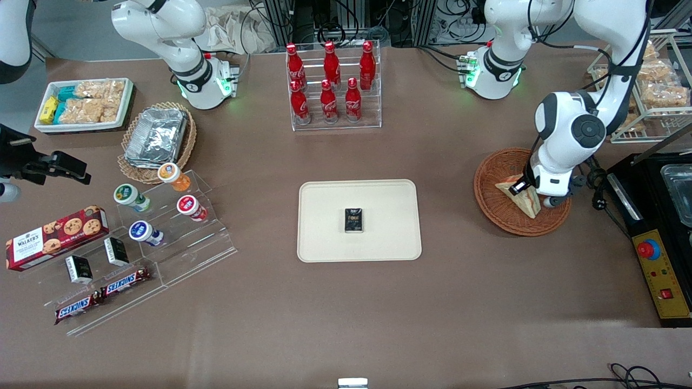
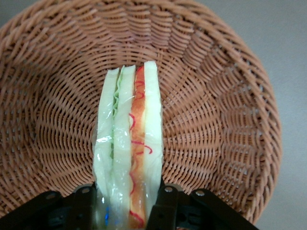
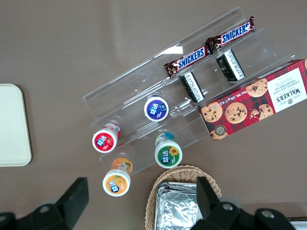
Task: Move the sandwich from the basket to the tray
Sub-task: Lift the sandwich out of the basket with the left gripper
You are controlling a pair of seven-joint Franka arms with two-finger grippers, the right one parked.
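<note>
Inside the basket [image 2: 230, 120], the gripper [image 2: 125, 203] clamps one end of the sandwich [image 2: 128, 143], whose long axis points straight away from it; the tray [image 1: 324, 237] lies toward the parked arm.

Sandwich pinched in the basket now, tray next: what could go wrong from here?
1. The gripper holds the sandwich only at one end, and its wrapping looks glossy, so it could slip or sag on lifting.
2. It sits low inside the basket; a sideways move before rising might catch the rim or drag the basket.
3. A small black box already lies mid-tray, so a central drop could land on it.
</note>
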